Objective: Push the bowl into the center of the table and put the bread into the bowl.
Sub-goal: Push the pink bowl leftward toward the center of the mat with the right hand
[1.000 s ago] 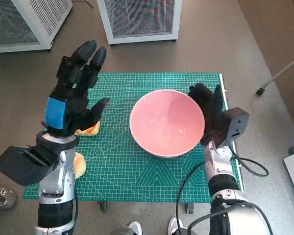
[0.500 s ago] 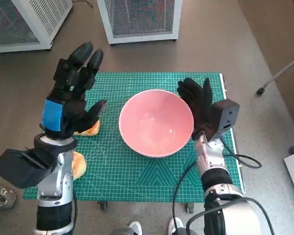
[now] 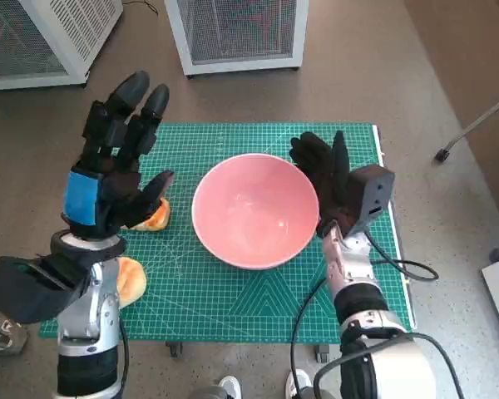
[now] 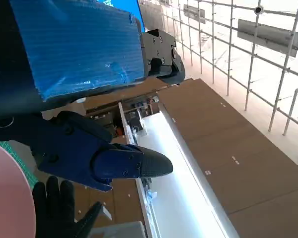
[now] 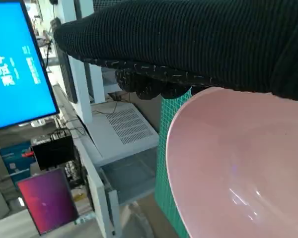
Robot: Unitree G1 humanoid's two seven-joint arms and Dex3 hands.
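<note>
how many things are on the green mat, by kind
pink bowl: 1
bread pieces: 2, one partly behind the left hand, one by the left forearm at the mat's edge
total: 3

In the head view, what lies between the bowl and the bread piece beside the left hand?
In the head view, only bare green mat separates the pink bowl from the bread piece; the raised left hand partly overlaps the bread.
</note>
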